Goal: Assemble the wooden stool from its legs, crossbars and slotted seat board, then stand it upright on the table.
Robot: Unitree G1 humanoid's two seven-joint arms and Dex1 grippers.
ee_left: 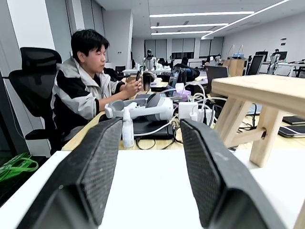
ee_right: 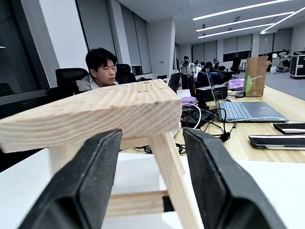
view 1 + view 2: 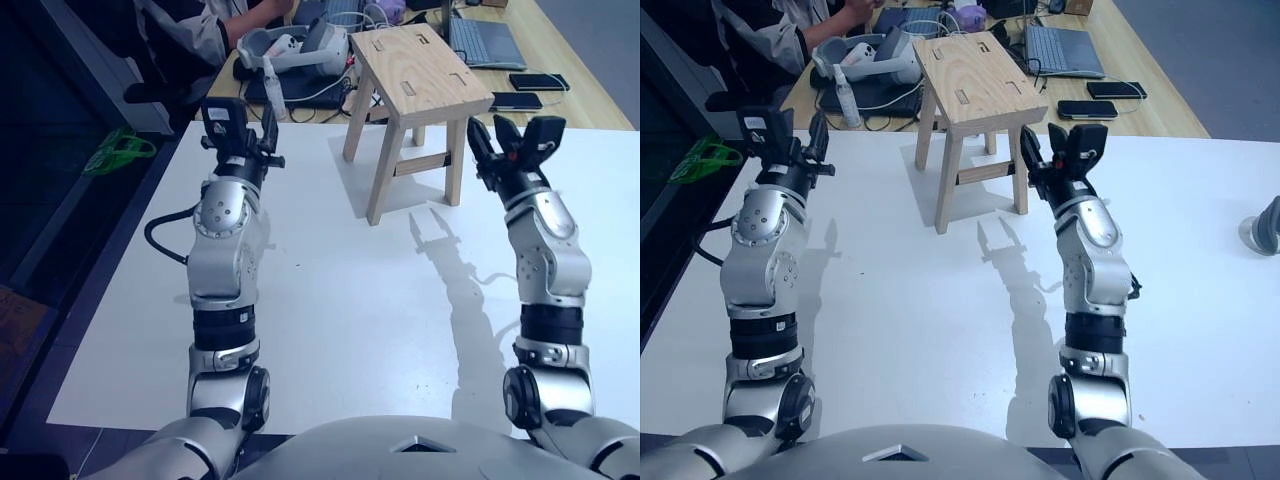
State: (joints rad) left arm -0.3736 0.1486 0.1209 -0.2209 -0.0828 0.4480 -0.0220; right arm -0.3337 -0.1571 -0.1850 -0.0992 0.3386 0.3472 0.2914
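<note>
Right tool (image 3: 491, 137), fingers spread and empty, sits just beside the wooden stool (image 3: 383, 180) at its 3 o'clock. Left tool (image 1: 151, 143), likewise spread and empty, is well apart at its 9 o'clock. Fully assembled, the stool stands upright at the white worktop's (image 3: 340, 300) 12 o'clock, slotted seat board (image 3: 418, 62) on top.

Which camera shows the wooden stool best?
The left eye view: the whole wooden stool stands upright on the white table, seat slots and legs plain. The right eye view matches it. The wrist views crop it to a seat edge and some legs.
</note>
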